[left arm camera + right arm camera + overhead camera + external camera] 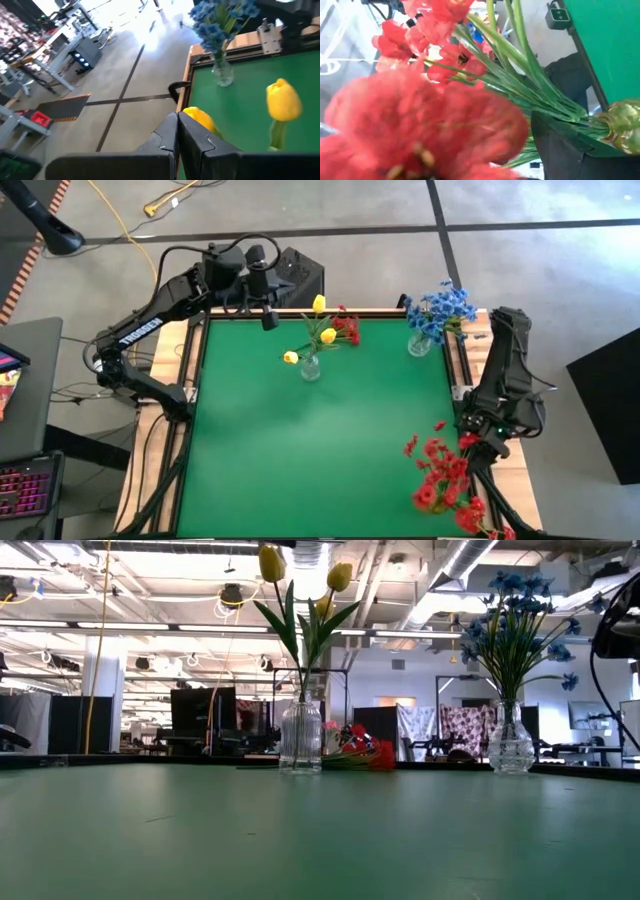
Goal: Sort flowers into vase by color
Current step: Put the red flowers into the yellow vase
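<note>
Left gripper (pixel 268 320): positioned above the table's far edge, fingers (pixel 192 137) pressed together, holding nothing. The yellow flowers (pixel 320 332) stand upright in a clear vase (pixel 310 367) just beside and forward of these jaws. One red sprig (pixel 346 330) lies flat on the green table (pixel 300 450) behind that vase. The blue flowers (pixel 440 308) stand in a second vase (pixel 419 344) at the far right corner. Right gripper (pixel 478 450): at the right edge, jaws part open among the red flowers (pixel 440 475), which lean over the near right corner.
</note>
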You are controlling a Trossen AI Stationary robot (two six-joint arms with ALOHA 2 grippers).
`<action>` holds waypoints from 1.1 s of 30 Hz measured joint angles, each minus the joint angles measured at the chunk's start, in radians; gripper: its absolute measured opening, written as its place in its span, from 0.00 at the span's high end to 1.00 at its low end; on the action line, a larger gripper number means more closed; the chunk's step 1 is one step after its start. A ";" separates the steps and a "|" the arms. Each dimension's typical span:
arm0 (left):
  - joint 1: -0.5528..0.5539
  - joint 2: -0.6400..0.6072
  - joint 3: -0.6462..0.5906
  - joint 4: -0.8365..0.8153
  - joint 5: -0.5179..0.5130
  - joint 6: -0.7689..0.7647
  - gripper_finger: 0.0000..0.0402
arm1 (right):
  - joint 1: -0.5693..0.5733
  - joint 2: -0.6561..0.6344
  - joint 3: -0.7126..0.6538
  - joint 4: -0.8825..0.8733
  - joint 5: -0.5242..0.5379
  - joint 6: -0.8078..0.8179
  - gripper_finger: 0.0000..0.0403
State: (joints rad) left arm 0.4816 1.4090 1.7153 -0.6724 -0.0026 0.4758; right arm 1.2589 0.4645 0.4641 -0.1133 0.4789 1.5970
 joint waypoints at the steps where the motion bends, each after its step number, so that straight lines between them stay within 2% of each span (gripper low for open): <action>1: 0.000 0.000 0.000 0.000 0.016 -0.002 1.00 | 0.003 -0.007 0.000 0.000 0.001 0.000 0.34; 5: 0.000 0.000 0.000 0.000 0.035 -0.023 1.00 | -0.002 -0.024 0.000 0.001 0.016 -0.016 0.34; 9: 0.021 0.018 0.000 -0.024 -0.112 -0.064 0.99 | -0.023 -0.023 0.000 0.001 0.018 -0.032 0.34; 12: 0.091 0.062 0.000 -0.103 -0.153 -0.124 0.94 | -0.040 -0.019 0.000 0.000 0.018 -0.035 0.34; 18: 0.251 0.201 0.000 -0.204 0.004 -0.174 0.73 | -0.051 -0.019 0.000 -0.001 0.018 -0.035 0.34; 22: 0.289 0.315 -0.001 -0.209 0.121 -0.143 0.60 | -0.051 -0.019 0.000 -0.017 0.018 -0.035 0.34; 24: 0.293 0.378 -0.001 -0.210 0.138 -0.125 0.55 | -0.051 -0.019 0.000 -0.017 0.018 -0.035 0.34; 27: 0.296 0.467 -0.001 -0.211 0.157 -0.112 0.51 | -0.051 -0.019 0.000 -0.018 0.018 -0.035 0.34; 33: 0.296 0.612 -0.001 -0.194 0.245 -0.096 0.50 | -0.051 -0.019 0.000 -0.025 0.018 -0.035 0.34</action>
State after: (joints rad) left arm 0.7773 2.0209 1.7145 -0.8662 0.2421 0.3796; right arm 1.2081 0.4454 0.4641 -0.1381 0.4973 1.5623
